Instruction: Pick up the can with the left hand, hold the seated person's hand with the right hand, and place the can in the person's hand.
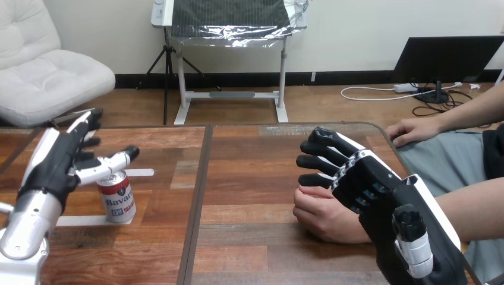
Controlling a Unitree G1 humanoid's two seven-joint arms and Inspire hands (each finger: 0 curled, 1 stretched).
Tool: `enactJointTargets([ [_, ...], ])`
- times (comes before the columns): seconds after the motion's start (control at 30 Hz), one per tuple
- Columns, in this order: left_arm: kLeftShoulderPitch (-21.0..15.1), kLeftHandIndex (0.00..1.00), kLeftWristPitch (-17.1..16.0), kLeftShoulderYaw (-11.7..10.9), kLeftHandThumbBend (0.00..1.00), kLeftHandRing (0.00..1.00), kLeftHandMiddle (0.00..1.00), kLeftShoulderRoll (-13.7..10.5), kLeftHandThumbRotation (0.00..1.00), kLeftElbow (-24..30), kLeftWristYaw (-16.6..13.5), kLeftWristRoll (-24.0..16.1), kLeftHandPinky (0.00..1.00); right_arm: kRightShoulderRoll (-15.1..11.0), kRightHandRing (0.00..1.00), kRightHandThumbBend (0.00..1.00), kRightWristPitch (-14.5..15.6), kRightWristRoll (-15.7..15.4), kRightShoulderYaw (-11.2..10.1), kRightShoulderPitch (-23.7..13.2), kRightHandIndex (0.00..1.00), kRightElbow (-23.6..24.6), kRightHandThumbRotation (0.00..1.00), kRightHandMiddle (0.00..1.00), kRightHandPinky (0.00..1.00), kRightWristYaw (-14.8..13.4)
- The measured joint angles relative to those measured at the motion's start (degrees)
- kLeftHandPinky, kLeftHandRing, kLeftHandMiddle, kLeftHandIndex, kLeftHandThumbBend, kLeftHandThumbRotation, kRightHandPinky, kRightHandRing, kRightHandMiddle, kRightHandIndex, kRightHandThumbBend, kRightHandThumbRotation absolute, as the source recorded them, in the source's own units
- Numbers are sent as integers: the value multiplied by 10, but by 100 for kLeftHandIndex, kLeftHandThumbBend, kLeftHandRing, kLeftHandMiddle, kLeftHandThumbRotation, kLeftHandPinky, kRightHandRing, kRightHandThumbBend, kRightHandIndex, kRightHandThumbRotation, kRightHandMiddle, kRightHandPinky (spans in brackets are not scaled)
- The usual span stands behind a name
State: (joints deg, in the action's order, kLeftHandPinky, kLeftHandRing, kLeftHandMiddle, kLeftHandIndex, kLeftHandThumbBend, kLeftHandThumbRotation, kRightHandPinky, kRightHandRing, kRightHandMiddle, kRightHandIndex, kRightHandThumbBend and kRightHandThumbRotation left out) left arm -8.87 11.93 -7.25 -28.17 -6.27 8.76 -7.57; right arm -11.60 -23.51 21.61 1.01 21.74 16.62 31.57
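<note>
red/wht can (117,199), silver top; brown wood-grain table (249,178)

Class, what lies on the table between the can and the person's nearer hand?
Nothing stands there: in the head view, the stretch from the can to the person's hand is bare table, crossed only by a dark seam.

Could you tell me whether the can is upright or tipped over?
Upright: the can stands on its base on the table, top facing up; the left hand is open beside it.
</note>
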Motion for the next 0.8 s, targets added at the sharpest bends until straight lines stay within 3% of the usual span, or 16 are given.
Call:
enactJointTargets([
  [0.2, 0, 94, -7, -5, 50, 91, 94, 0, 37, 7, -3, 3, 85, 0, 83, 94, 0, 0, 0, 0, 86, 0, 88, 86, 77, 0],
  [0.8, 0, 95, -14, -15, 50, 95, 97, 0, 41, 27, -10, 5, 91, 0, 83, 93, 0, 0, 0, 0, 86, 0, 89, 86, 77, 0],
])
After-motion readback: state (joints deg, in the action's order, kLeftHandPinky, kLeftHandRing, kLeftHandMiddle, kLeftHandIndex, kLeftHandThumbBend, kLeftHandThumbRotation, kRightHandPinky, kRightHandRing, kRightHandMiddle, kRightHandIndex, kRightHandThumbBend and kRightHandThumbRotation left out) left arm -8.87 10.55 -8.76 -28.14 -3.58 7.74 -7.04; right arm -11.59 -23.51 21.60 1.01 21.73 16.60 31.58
